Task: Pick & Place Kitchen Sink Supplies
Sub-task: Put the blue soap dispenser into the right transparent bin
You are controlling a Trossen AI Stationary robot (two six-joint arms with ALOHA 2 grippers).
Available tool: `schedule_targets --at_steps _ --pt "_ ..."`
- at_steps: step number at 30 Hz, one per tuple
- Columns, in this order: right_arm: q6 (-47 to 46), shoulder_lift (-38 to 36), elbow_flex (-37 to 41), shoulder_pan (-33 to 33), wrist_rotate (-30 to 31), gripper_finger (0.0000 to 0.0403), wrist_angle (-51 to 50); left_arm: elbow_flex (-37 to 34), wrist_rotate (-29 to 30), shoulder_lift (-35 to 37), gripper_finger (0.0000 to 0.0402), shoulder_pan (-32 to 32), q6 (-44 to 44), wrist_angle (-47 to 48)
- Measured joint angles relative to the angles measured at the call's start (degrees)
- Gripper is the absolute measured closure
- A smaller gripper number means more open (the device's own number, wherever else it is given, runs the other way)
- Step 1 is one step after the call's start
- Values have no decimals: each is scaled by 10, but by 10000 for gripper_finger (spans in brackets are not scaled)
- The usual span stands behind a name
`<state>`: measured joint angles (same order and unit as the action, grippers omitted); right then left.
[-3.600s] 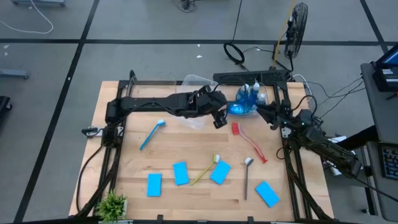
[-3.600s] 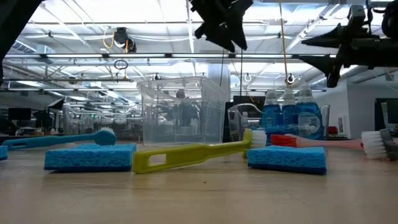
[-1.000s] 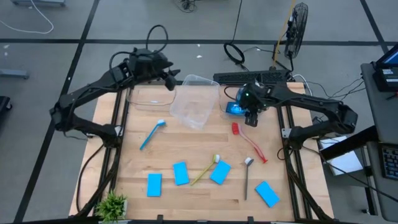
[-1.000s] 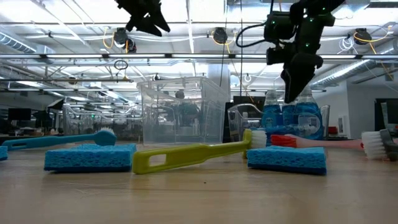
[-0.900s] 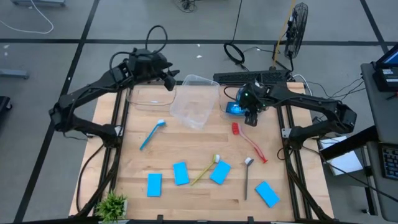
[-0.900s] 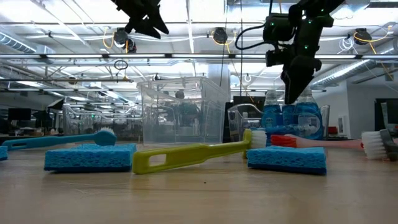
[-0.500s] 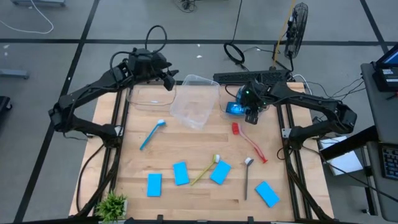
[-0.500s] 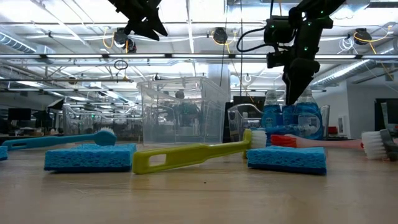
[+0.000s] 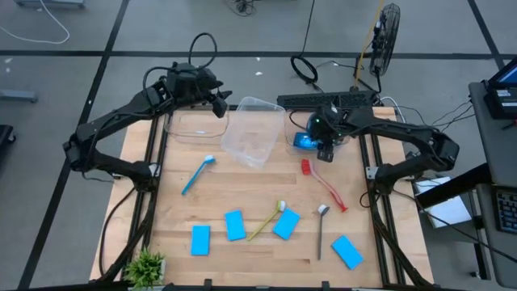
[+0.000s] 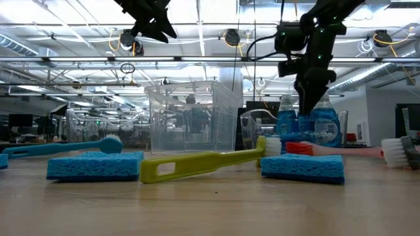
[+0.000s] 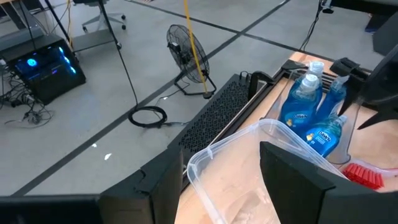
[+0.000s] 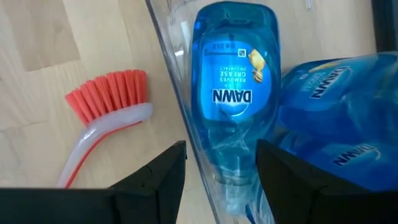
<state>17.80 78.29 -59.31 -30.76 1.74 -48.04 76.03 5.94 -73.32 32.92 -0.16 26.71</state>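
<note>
Your right gripper point(image 9: 327, 151) hangs over the blue soap bottles point(image 9: 307, 139), fingers apart. Through the wrist camera, one bottle point(image 12: 234, 93) lies straight between the fingers point(image 12: 153, 177), inside a clear tub wall point(image 12: 177, 93), nothing gripped. The red brush point(image 12: 106, 112) lies just outside one finger, on the wood. Your left gripper point(image 9: 216, 99) waits high at the far edge, fingers point(image 11: 163, 180) apart and empty; beyond its fingertips, another clear tub point(image 11: 242, 168). The blue sponges point(image 9: 234, 225) and the yellow brush point(image 9: 266, 221) lie well apart from both grippers.
</note>
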Motion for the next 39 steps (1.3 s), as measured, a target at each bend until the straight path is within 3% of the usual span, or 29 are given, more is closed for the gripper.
schedule_targets --at_steps 25,33,39 --pt "-35 14 0 -3 25 222 2 0 -1 0 188 -8 3 2" --pt "-26 -7 -39 -10 29 222 9 0 -1 0 188 -15 3 1" --pt "-20 24 -38 -22 28 222 -5 0 -1 0 188 -15 10 1"
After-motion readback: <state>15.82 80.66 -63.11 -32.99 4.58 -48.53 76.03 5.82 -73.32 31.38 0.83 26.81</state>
